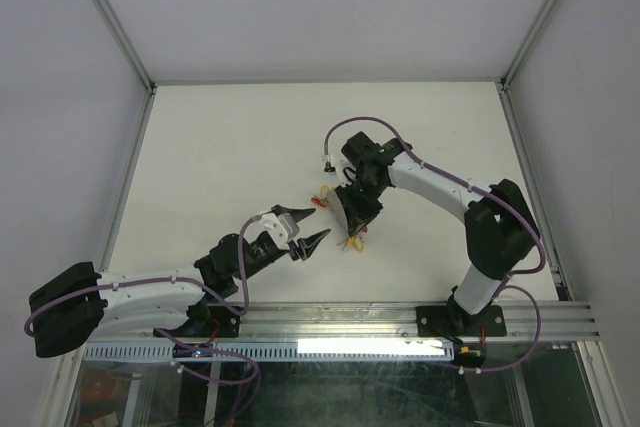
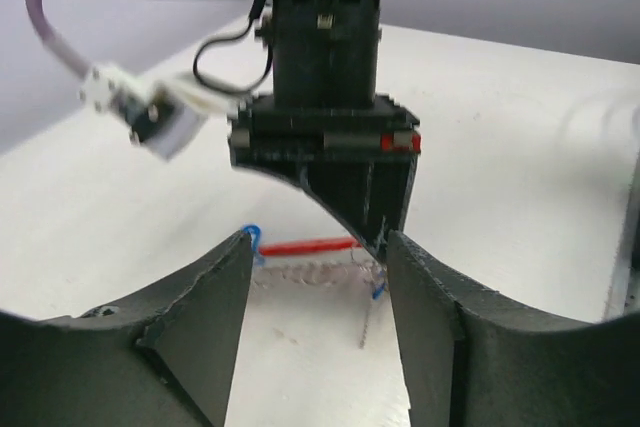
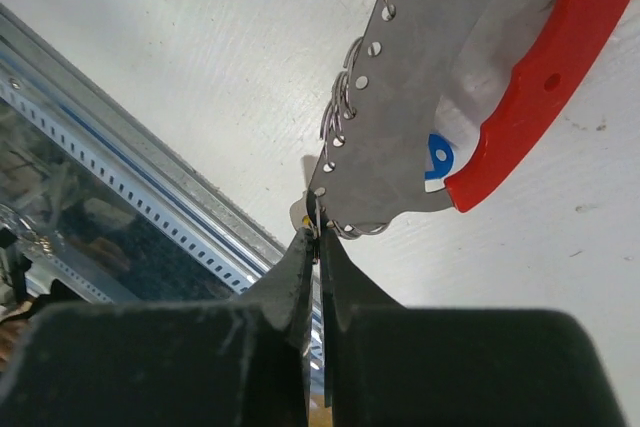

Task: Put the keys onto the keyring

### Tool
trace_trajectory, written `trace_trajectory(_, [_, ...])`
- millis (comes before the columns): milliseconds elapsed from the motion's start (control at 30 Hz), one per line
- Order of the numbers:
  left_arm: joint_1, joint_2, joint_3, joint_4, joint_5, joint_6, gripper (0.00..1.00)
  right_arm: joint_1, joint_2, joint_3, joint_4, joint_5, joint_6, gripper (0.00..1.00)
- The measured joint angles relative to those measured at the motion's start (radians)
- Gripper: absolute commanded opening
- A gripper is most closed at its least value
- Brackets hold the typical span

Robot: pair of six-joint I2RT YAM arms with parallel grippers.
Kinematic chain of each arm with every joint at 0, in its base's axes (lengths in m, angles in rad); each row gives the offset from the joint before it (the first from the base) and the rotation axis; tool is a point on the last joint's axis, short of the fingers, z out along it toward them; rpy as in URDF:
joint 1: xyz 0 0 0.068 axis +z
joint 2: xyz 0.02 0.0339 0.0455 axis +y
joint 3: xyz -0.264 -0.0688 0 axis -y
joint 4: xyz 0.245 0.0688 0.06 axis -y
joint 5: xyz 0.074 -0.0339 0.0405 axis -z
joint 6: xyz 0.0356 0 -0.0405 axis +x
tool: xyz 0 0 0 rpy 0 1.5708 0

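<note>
- Your left pincer [image 2: 318, 243] fills the foreground of its own wrist view. Its fingers [image 2: 205, 317] are spread wide, with nothing gripped between them.
- On the right wrist view, your right pincer [image 3: 318, 239] is pinched tight on the lower tip of the keyring [image 3: 420, 77].
- That keyring reaches up and away from the tips: a flat grey bar dotted with holes, and a red arc curving along its far side.
- Small wire loops [image 3: 340, 112] thread the holes along the bar's near edge. A blue tag [image 3: 437, 157] peeks out between bar and arc.
- Looking through the left pincer's gap, you see the right pincer nose-down over the white bench [image 2: 520, 147], with a red strip just beneath it.
- From above, both pincers sit close together mid-bench. The left one is just beside the keyring, and whether it touches is hard to tell.
- A yellow tag [image 1: 353, 241] shows just below the right pincer.
</note>
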Motion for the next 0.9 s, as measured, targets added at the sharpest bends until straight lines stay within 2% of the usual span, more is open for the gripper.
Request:
trace_trajectory(167, [0.0,0.0,-0.011,-0.048,0.008,-0.092,0.46,-0.05,-0.081,-0.111,0.109,-0.083,0.053,0.0])
trace_trajectory(367, [0.0,0.055,-0.004,-0.046,0.049,-0.043,0.44,-0.057,-0.143,-0.145,0.173,-0.1,0.034,0.0])
trace_trajectory(500, [0.0,0.125,0.031,-0.049,0.072,0.021,0.43,-0.057,-0.198,-0.145,0.186,-0.087,-0.033,0.0])
trace_trajectory(667, [0.006,0.152,0.082,-0.051,0.129,0.084,0.34,-0.052,-0.267,-0.158,0.2,-0.036,-0.138,0.0])
trace_trajectory(800, [0.059,0.152,0.097,-0.059,0.233,0.099,0.26,-0.038,-0.341,-0.21,0.216,-0.005,-0.22,0.0])
trace_trajectory(900, [0.117,0.153,0.104,-0.076,0.314,0.1,0.26,-0.02,-0.371,-0.221,0.206,0.01,-0.273,0.0])
